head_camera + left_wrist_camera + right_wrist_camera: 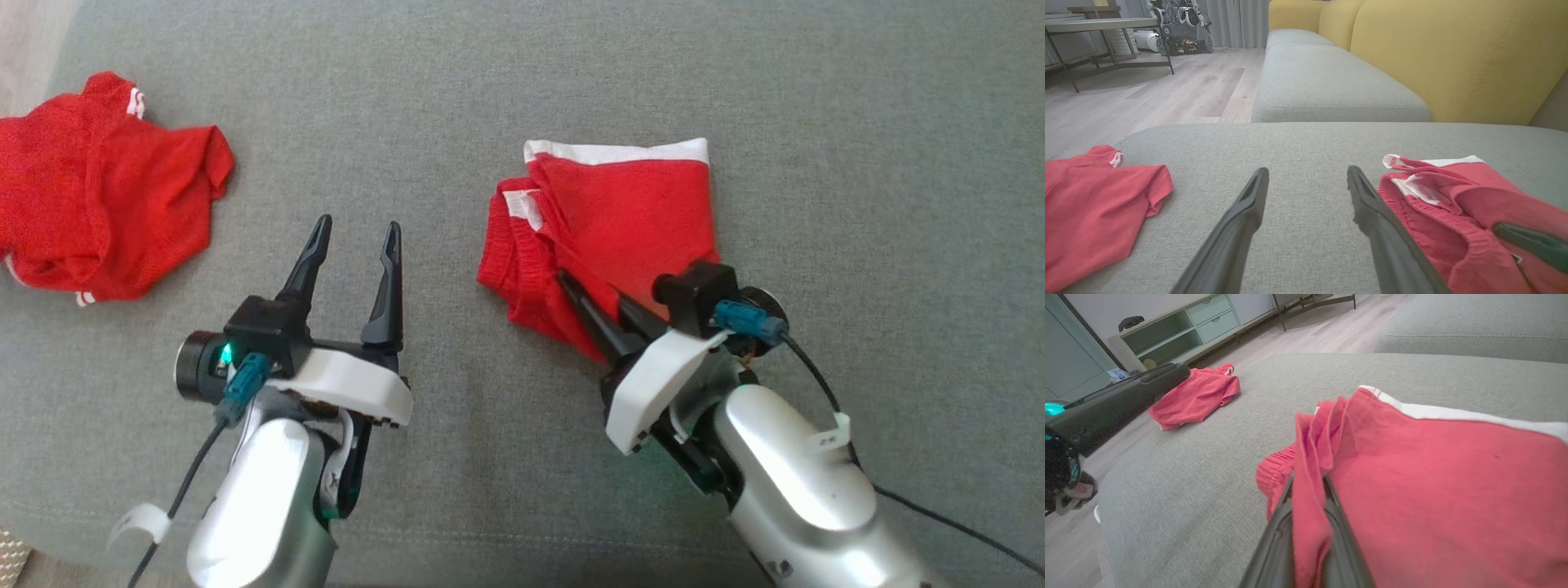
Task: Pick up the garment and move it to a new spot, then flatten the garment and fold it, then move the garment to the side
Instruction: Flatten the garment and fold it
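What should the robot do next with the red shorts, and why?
Probably slide the shorts sideways: they look folded, the right gripper is shut on their edge, and the left gripper is open and empty.

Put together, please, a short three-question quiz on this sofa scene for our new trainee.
1. Fill in: the crumpled red cloth garment lies to the robot's ____ of the folded red shorts with white trim.
2. What does the right gripper pinch? A the folded shorts; B the crumpled garment; C nothing.
3. True or false: the left gripper stands open, holding nothing.
Key: 1 left; 2 A; 3 true.
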